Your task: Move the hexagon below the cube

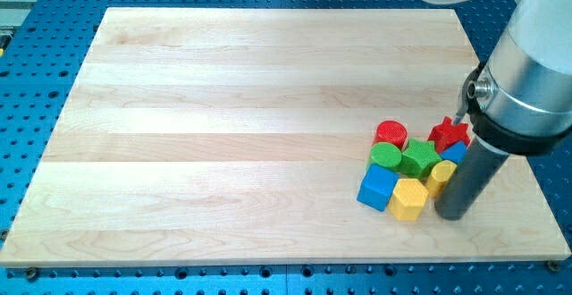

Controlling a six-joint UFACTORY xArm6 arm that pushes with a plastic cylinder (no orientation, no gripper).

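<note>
**No fingers here: your arm ends in a plain dark rod, so nothing opens, closes or grips.**

My tip [451,215] stands on the pale wooden board [223,107], at the view's right of the cluster of blocks and just beside the yellow hexagon block [409,198]. This hexagon is touching the blue cube [377,188] on the cube's right side, so it is beside the cube, not yet below it. I think you need to push it toward the view's bottom first and then to the left, until it sits under the cube. Go slowly, because the second yellow block [441,177], whose shape I cannot tell, is very near the rod. The green star block [418,158], the green cylinder [386,156], the red cylinder [391,134] and the red star block [449,134] are packed close, and a wide push can drag them and also the cube.
</note>
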